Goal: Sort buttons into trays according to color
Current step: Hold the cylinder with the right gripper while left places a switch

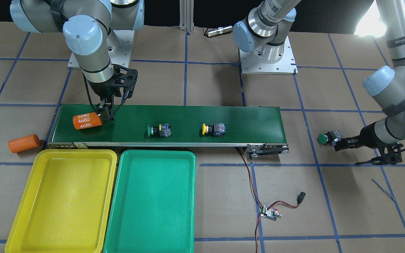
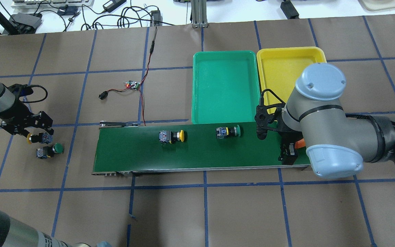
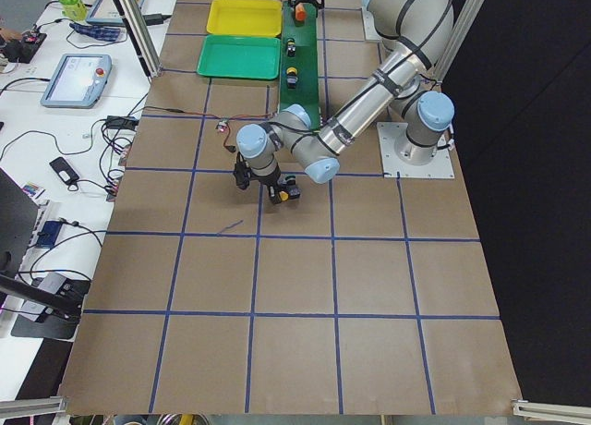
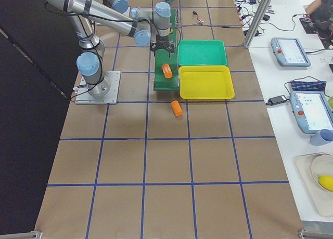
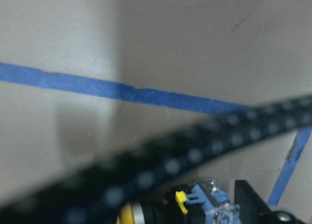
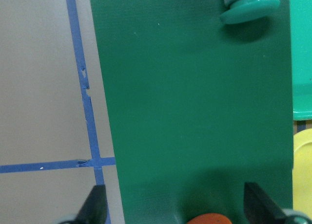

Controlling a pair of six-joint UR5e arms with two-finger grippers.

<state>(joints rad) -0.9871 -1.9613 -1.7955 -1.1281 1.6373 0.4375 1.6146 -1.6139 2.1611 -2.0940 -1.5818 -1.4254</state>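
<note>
**Stage.** Sorting appears not yet begun. No button lies in the shallow bright-yellow plastic tray [image 1: 76, 152] or in the shallow teal-green plastic tray [image 1: 153, 211].

**Right gripper** [image 1: 107, 112]. Jaws are spread, straddling the end of an orange cylinder marked 4680 [image 1: 87, 121] on the long dark-green conveyor belt [image 1: 255, 123]. This is no button, so it is probably a stray to be cleared first.

**Belt stock.**
- A green-capped push-button on the belt [image 1: 159, 130] lies on its side, well apart from the right jaws along the belt.
- A yellow-capped push-button on the belt [image 1: 214, 129] lies beyond the green one, farther from those jaws.

**Left gripper** [image 2: 33, 132]. It sits low over the brown paper-covered desk [image 1: 329, 218], off the belt's other end.
- A yellow-capped push-button is right at the jaws. Whether they pinch it cannot be told.
- A green-capped push-button on the desk [image 2: 49, 150] lies just beside the jaws on the robot's side, apart from them.

**Next move, as judged.**
- The right jaws need to clear the cylinder, then travel along the belt and close across the green-capped button's blocky body.
- The teal tray lies across the belt from those jaws.
- The desk buttons probably go onto the belt by the left arm.
</note>
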